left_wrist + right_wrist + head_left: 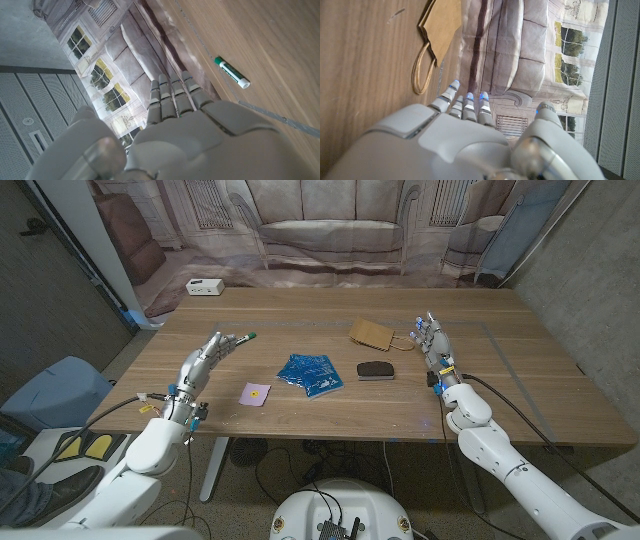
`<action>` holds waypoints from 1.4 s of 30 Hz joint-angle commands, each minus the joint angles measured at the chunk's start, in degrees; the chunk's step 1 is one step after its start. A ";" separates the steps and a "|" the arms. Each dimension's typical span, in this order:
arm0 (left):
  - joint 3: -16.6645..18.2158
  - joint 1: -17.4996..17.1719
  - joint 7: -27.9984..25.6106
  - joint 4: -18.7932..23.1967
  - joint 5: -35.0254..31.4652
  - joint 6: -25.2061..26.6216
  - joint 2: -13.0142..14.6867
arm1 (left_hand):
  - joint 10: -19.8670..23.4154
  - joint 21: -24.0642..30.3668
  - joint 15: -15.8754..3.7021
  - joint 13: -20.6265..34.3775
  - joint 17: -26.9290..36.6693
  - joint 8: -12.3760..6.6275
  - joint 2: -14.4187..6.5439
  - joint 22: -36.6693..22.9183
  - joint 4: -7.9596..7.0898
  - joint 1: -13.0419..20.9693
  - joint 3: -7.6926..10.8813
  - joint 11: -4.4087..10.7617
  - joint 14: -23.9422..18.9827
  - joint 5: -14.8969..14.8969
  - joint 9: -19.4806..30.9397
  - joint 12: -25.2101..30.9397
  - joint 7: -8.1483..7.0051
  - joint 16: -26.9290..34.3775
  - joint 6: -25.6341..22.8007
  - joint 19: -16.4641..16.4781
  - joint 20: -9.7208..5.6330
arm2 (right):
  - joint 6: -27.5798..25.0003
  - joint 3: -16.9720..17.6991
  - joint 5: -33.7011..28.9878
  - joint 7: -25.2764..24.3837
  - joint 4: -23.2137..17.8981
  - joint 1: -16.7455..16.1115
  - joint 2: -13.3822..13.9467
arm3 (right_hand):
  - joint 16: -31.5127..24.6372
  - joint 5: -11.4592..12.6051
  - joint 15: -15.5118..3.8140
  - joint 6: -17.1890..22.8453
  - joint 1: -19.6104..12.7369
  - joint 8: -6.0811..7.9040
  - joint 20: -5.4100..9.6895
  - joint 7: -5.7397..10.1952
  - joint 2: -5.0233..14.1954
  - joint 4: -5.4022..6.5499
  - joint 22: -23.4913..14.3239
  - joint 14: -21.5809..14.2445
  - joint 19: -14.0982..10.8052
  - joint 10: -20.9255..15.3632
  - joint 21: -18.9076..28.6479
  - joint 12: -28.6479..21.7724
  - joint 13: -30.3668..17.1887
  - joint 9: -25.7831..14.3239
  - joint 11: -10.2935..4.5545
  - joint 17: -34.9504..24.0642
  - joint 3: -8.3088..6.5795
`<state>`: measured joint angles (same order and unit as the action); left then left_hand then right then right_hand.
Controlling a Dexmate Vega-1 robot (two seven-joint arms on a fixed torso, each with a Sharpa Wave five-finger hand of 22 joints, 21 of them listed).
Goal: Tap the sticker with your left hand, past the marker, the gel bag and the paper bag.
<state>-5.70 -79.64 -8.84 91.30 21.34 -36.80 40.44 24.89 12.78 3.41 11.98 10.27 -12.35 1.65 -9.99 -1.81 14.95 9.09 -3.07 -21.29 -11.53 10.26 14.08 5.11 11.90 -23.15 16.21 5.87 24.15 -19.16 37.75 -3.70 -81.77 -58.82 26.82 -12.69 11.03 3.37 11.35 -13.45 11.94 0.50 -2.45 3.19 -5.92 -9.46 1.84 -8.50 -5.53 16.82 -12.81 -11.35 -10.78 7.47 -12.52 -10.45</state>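
A: In the head view, where is the sticker (256, 392)?

B: On the table, near the left hand (203, 363), toward the middle and closer to the robot. That hand holds nothing, fingers straight.

A: And the left wrist view?

B: Fingers together, the marker (232, 72) beyond them.

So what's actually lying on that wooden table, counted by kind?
Marker: 1
Sticker: 1
Blue gel bag: 1
Paper bag: 1
Small black object: 1
White box at the far edge: 1
Total: 6
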 commanded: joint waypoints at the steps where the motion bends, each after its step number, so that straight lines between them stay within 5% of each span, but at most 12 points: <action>1: 1.62 -2.52 -0.79 0.16 -1.23 -0.93 -0.77 | 0.83 0.25 0.11 0.11 0.14 0.20 0.48 -0.24 0.26 0.15 0.12 0.02 -0.56 -0.28 0.25 0.36 0.29 0.28 -0.46 0.89 -0.06 | 0.25 -0.06 -0.46 -1.03 -0.85 -0.73 -0.20 | 0.20 -0.21 0.31 0.63 -0.09 0.04 -0.09 0.04 0.38 -0.35 -0.33 -0.22 -0.39 -0.45 -0.16 0.17 -0.05 -0.24 0.15 -0.01 0.03; 15: 3.99 -5.23 -5.53 1.07 -7.83 0.14 -1.78 | 1.69 0.33 0.09 0.05 0.15 0.19 0.51 -0.25 0.36 0.19 0.00 -0.22 -1.39 -0.31 0.26 0.50 0.40 0.32 -1.12 1.81 0.22 | 0.71 -0.42 -1.41 -2.26 -1.19 -1.29 -0.74 | 0.08 -0.23 0.05 0.94 -0.14 0.04 0.16 0.07 0.38 -0.48 -0.34 -0.73 -1.08 -0.77 -0.29 0.14 -0.06 -0.25 0.12 0.05 0.06; 33: 6.94 -5.78 -19.61 1.00 -27.54 -1.64 -6.84 | 7.00 0.72 -0.74 -0.09 0.14 -0.75 0.50 -0.28 0.77 0.48 -0.41 0.76 -6.90 -0.54 0.31 1.68 -0.14 1.10 -6.60 5.94 0.71 | -0.29 -0.43 -2.77 -4.90 -4.18 -3.30 -0.09 | 0.11 -0.26 -0.07 1.13 -0.15 -0.01 0.19 0.11 0.37 -0.57 -0.35 -0.88 -1.36 -1.02 -0.60 0.16 -0.06 -0.25 0.01 0.09 0.11; 42: 8.64 -7.80 -22.34 4.82 -34.64 3.35 -6.26 | 7.30 0.71 -0.73 -0.10 0.13 -0.82 0.46 -0.29 0.86 0.61 -0.44 0.82 -7.38 -0.60 0.31 1.61 -0.29 1.01 -7.41 6.48 0.75 | -0.59 -0.45 -2.85 -5.40 -5.07 -3.96 0.01 | 0.14 -0.27 0.03 1.21 -0.13 -0.04 0.23 0.15 0.38 -0.60 -0.35 -0.91 -1.44 -1.04 -0.78 0.21 -0.06 -0.25 0.07 0.11 0.14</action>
<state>1.36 -85.93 -26.89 93.43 -5.08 -36.97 34.54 31.74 13.15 2.65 11.71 10.26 -12.86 1.88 -9.99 -1.34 15.18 8.62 -2.35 -28.47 -11.97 10.25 15.48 4.81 12.80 -29.79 22.23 6.55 24.04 -19.61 35.04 -8.32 -85.74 -61.94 26.67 -12.69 10.81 3.38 12.08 -13.44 11.94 0.71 -2.34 3.19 -6.16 -9.75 1.22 -9.33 -6.14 16.09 -12.81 -11.32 -10.78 7.47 -12.25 -10.21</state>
